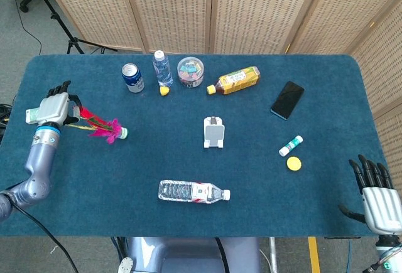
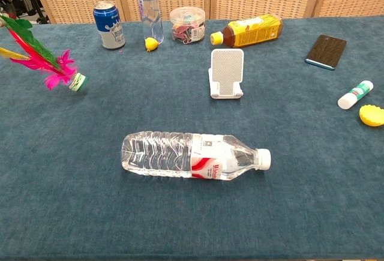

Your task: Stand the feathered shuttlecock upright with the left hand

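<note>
feathered shuttlecock (image 2: 57,69) tilted, base on the table's (image 1: 188,160) left side, feathers up | left hand (image 1: 53,108) grips the feather tips | mid-stand: next, swing feathers over base, then let go | right hand (image 1: 377,199) idle, fingers apart, empty

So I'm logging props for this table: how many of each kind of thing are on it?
Bottles: 3 (lying water bottle, upright water bottle, tea bottle)
Can: 1
Clip jar: 1
Shuttlecock: 1
Phone: 1
Phone stand: 1
Glue stick: 1
Small yellow items: 2
Small white-green box: 1
Total: 12
</note>
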Robot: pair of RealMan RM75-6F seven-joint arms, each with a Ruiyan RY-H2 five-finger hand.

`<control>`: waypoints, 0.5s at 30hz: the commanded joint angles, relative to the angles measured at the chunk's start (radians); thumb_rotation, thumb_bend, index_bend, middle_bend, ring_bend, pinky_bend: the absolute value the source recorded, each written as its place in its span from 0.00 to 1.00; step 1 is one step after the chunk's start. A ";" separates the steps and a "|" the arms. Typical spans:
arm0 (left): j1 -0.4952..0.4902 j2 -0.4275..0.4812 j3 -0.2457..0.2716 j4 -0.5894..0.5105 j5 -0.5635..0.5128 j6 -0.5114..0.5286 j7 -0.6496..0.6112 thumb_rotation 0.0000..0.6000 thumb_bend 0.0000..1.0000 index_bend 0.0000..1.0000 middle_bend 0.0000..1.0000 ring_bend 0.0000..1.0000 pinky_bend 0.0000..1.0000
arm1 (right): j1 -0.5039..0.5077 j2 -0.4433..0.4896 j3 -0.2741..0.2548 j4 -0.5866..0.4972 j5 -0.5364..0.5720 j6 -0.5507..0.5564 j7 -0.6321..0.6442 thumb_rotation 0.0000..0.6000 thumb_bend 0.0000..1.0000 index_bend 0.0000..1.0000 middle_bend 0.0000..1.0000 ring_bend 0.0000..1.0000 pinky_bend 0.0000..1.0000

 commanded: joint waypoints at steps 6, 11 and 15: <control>-0.001 0.060 -0.003 -0.146 0.130 0.119 0.048 1.00 0.61 0.61 0.00 0.00 0.00 | -0.003 0.005 0.000 -0.003 -0.008 0.010 0.008 1.00 0.00 0.00 0.00 0.00 0.00; -0.001 0.059 0.012 -0.177 0.160 0.154 0.087 1.00 0.60 0.61 0.00 0.00 0.00 | -0.007 0.007 -0.002 -0.005 -0.015 0.018 0.012 1.00 0.00 0.00 0.00 0.00 0.00; -0.004 0.038 0.026 -0.167 0.153 0.156 0.113 1.00 0.60 0.61 0.00 0.00 0.00 | -0.008 0.009 -0.001 -0.006 -0.016 0.020 0.014 1.00 0.00 0.00 0.00 0.00 0.00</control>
